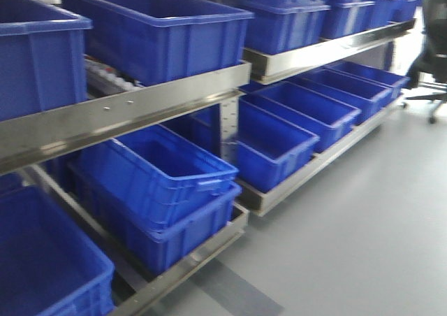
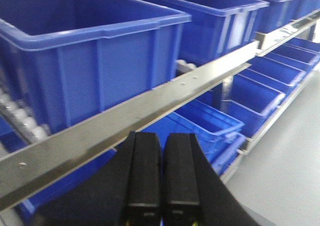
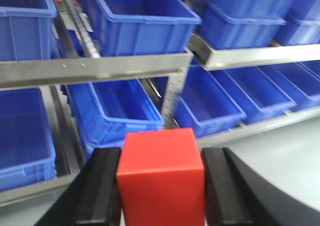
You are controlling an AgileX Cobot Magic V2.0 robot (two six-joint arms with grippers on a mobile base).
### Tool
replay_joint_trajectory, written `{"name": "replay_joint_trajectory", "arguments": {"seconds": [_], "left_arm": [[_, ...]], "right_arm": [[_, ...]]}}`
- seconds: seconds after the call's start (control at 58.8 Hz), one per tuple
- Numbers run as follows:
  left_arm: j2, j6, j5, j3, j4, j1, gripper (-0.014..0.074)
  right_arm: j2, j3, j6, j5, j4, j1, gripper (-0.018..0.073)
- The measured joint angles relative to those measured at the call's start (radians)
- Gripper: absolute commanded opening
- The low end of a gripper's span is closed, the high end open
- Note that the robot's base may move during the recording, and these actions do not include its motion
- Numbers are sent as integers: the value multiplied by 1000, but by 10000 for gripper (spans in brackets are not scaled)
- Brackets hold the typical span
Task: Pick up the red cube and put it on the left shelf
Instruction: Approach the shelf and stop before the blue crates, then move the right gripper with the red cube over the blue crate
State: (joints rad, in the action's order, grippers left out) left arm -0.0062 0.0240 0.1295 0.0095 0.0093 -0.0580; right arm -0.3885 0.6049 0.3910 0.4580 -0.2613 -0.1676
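In the right wrist view the red cube (image 3: 161, 178) fills the gap between two black fingers, and my right gripper (image 3: 162, 158) is shut on it, held in the air facing the shelves. The left shelf (image 3: 95, 68) is a steel rack with blue bins, ahead and above the cube. In the left wrist view my left gripper (image 2: 162, 138) is shut with nothing between its black fingers, just below the steel rail of the left shelf (image 2: 125, 116). Neither gripper shows in the front view, where the left shelf (image 1: 119, 113) fills the left half.
Blue plastic bins (image 1: 150, 29) sit on the upper level and more bins (image 1: 164, 183) on the lower one. A second rack (image 1: 321, 54) with bins stands to the right. Grey floor (image 1: 363, 239) runs in front, with an office chair (image 1: 433, 57) at far right.
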Motion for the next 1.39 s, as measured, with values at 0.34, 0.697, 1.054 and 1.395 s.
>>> {"name": "replay_joint_trajectory", "arguments": {"seconds": [0.34, 0.697, 1.054, 1.395], "left_arm": [[0, 0, 0, 0, 0, 0, 102], [0, 0, 0, 0, 0, 0, 102], [0, 0, 0, 0, 0, 0, 102], [0, 0, 0, 0, 0, 0, 102]], "right_arm": [[0, 0, 0, 0, 0, 0, 62], [0, 0, 0, 0, 0, 0, 62], [0, 0, 0, 0, 0, 0, 62], [0, 0, 0, 0, 0, 0, 62]]}}
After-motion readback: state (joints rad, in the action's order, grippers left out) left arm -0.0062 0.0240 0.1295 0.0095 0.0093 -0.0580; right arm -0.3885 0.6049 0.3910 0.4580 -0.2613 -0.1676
